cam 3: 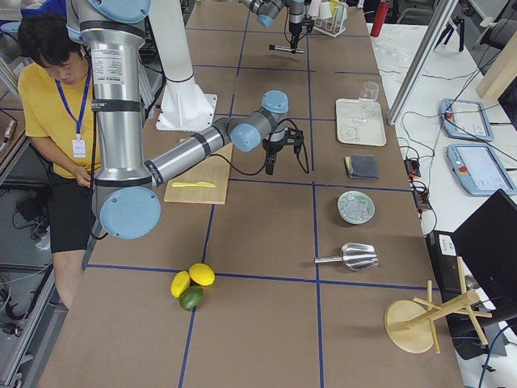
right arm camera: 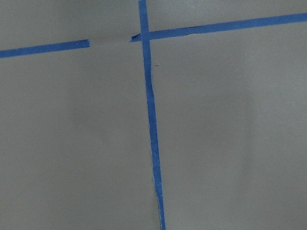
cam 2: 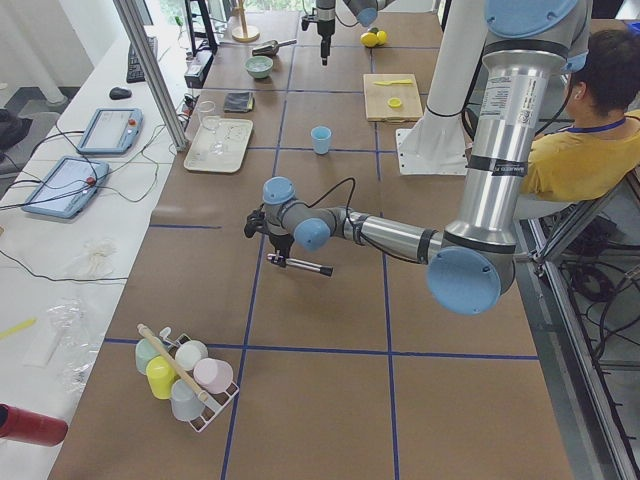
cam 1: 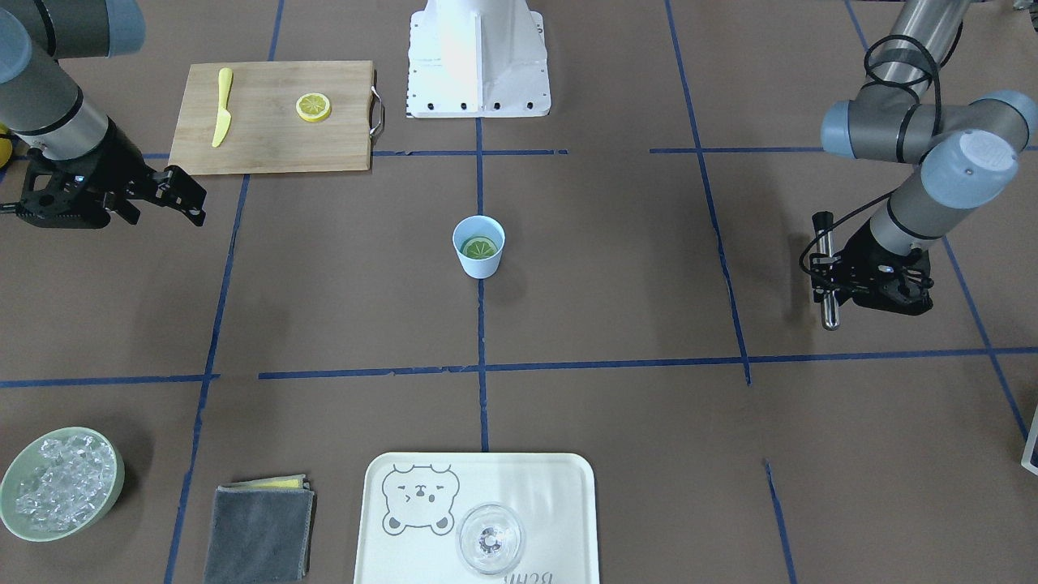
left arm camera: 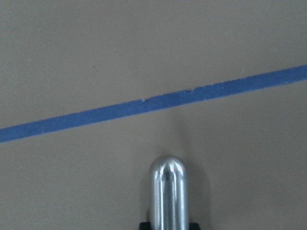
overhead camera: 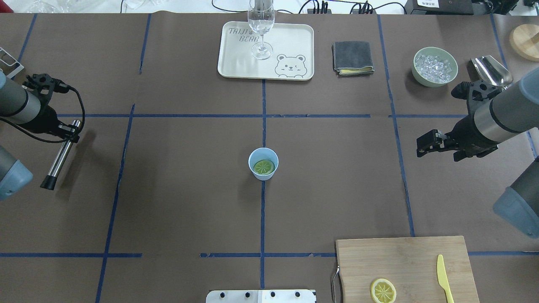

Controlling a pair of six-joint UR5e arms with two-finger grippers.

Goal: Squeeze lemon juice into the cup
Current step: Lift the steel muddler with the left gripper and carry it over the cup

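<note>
A soft, slippery lime slice point(overhead camera: 264, 167) lies flat inside the light cup point(overhead camera: 251, 162) at the middle of the desk point(overhead camera: 189, 198), likely best pinched by its rind, as the left pincer point(overhead camera: 69, 131) clamps a metal rod point(overhead camera: 59, 162) and the right pincer point(overhead camera: 426, 144) hangs spread and empty.

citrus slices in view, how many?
2. One lime slice lies inside the light-blue cup; the second slice lies on the wooden cutting board. Any beneath the cup's slice would be hidden.
</note>
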